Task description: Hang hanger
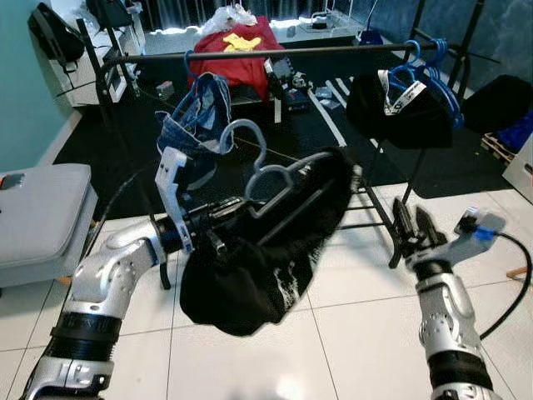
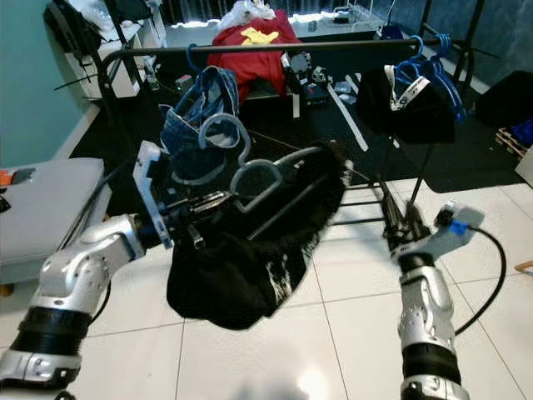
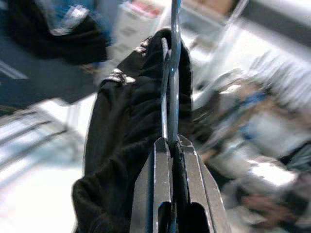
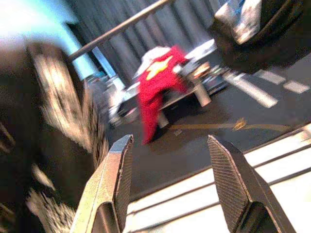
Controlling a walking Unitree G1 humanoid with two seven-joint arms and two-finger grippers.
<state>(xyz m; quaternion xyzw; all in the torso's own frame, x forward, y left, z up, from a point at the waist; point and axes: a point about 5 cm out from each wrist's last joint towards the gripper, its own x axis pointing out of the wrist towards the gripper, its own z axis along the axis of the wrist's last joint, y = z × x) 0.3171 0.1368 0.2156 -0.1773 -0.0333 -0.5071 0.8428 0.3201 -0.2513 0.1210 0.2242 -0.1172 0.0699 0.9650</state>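
1. Left eye view: left gripper (image 1: pixel 218 218) clamps the grey hanger (image 1: pixel 275 179) near its end. A black garment (image 1: pixel 266 250) droops from the hanger. The hanger is tilted, its hook (image 1: pixel 250 137) raised toward the rail (image 1: pixel 275 52) but below it, not on it. A denim piece (image 1: pixel 200 112) hangs on the rail at left; a black shirt (image 1: pixel 400 112) on blue hangers (image 1: pixel 429 71) at right.
2. Right eye view: right gripper (image 2: pixel 404 227) is low at right, just right of the garment, near the rack's lower bars. A red cloth (image 2: pixel 258 50) lies far behind.
3. Left wrist view: fingers (image 3: pixel 160 184) pinched tight on the hanger's thin edge; the garment bunched beside it.
4. Right wrist view: fingers (image 4: pixel 116 179) spread wide, nothing between them; blurred garment at one side.
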